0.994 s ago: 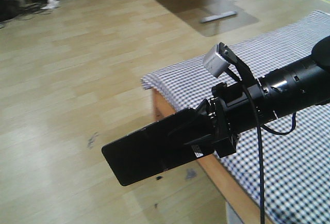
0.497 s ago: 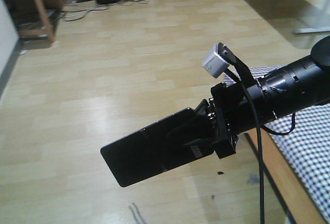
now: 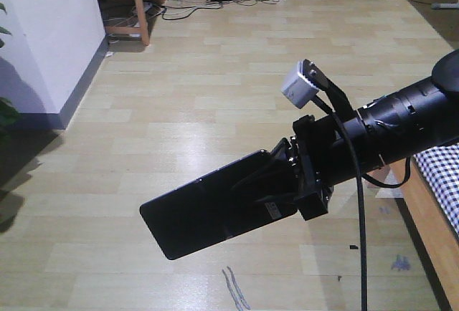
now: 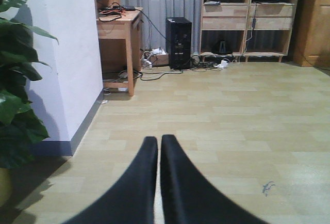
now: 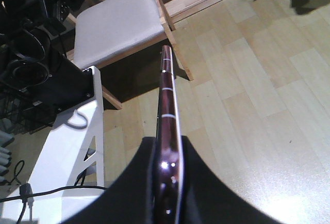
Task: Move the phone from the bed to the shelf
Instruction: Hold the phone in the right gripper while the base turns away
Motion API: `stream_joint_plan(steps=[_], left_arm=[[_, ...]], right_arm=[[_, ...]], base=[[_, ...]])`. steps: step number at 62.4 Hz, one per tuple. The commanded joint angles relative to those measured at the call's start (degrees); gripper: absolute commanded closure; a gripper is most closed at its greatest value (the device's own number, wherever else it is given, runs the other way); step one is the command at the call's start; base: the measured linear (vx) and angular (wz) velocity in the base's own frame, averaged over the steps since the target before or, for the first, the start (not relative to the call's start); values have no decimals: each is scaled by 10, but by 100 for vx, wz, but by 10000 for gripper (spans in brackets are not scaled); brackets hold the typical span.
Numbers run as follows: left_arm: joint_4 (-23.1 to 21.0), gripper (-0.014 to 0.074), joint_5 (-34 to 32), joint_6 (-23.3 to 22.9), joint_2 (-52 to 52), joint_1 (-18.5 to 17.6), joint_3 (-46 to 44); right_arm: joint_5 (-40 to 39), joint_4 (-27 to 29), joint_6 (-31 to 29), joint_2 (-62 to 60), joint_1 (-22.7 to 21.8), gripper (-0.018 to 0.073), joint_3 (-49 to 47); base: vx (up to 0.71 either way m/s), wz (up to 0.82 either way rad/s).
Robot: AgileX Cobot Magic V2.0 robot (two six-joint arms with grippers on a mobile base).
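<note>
Exterior front-facing view: the right tool (image 3: 271, 185) is clamped on one end of the phone (image 3: 204, 214), whose flat black face juts out to the left and slightly downward, in the air above the pale wooden floor (image 3: 215, 74). A small grey camera (image 3: 299, 85) sits on a bracket above the wrist. At the right edge only a corner of the bed (image 3: 443, 175) shows, its checked cloth above the light wooden frame, well apart from the phone. A white wall (image 3: 50, 31) stands at the left. Left wrist-mounted view: the left tool (image 4: 158, 142) has its two dark fingers (image 4: 144, 172) pressed almost together with only a thin slit between them and nothing held. Across the room the shelf (image 4: 227, 22) stands against the far wall, with a black computer tower (image 4: 178, 35) to its left and a leafy plant (image 4: 15, 79) at the near left. Right wrist-mounted view: the phone (image 5: 167, 100) appears edge-on, its pinkish rim running up the middle, gripped low down between the right tool's black fingers (image 5: 147, 157), one on each side. Beyond it a pale-seated chair (image 5: 118, 25) stands on the floor.
</note>
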Motion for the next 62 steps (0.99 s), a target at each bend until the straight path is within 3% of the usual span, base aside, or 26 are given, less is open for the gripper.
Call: stream_joint_plan(steps=[1, 62], left_arm=[[-5, 595, -41, -3, -8, -2, -12], [-5, 595, -41, -3, -8, -2, -12]], right_arm=[[45, 45, 0, -22, -2, 561, -13], [45, 45, 0, -22, -2, 561, -13]], base=[[-4, 16], [5, -5]])
